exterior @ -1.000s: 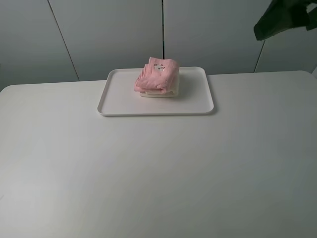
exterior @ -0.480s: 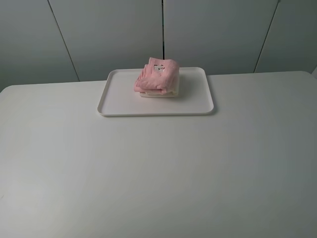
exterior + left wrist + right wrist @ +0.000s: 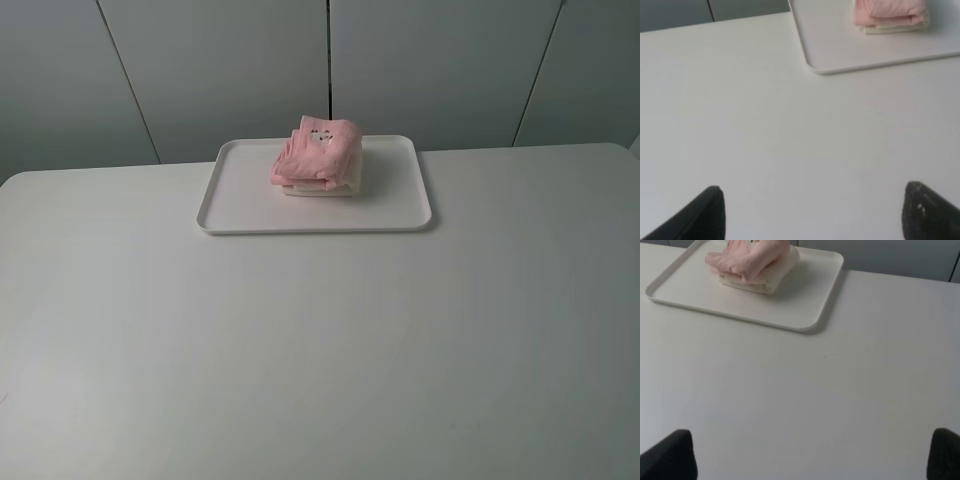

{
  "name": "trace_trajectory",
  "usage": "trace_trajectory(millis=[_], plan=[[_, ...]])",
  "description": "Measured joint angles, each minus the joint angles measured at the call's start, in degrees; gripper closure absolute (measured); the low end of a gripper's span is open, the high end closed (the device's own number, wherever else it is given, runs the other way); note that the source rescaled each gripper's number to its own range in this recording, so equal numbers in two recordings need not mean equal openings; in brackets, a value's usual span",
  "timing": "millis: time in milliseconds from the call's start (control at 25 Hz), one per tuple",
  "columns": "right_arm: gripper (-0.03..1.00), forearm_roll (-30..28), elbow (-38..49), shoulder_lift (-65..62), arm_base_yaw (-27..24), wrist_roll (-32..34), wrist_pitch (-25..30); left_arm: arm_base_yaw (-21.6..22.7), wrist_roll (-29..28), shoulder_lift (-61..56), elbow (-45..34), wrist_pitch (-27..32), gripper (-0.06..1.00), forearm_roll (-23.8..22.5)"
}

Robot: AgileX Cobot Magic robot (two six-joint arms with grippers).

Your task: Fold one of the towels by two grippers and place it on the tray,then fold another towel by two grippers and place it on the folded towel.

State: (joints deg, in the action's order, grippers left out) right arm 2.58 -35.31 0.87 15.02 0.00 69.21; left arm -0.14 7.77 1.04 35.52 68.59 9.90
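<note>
Right wrist: pink towel [image 3: 752, 257] far from fingers [image 3: 670, 455].

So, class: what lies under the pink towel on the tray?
A folded cream-white towel lies under the pink towel, on the tray. Only its edges show; its top is covered.

Plain white table [image 3: 320, 340] fills foreground; grey panelled wall [image 3: 200, 70] behind, dark vertical seams, soft even light.

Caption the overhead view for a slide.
Folded pink towel stacked on cream towel in the white tray; task complete.
</note>
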Motion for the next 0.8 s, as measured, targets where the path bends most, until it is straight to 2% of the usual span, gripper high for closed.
trace_trajectory(millis=[360, 600, 800], plan=[[-0.03, 0.27, 3.85, -0.75, 0.00, -1.30, -0.01, 0.00, -1.88, -1.00, -2.99, 1.86, 0.02, -2.92], [-0.03, 1.65, 4.95, -0.90, 0.00, -2.24, -3.83, 0.00, -2.68, -1.04, -5.52, -4.95, 0.02, -3.90], [-0.03, 2.67, 6.00, -0.90, 0.00, -3.01, -6.12, 0.00, -3.06, -1.00, -5.87, -6.17, 0.02, -4.27]])
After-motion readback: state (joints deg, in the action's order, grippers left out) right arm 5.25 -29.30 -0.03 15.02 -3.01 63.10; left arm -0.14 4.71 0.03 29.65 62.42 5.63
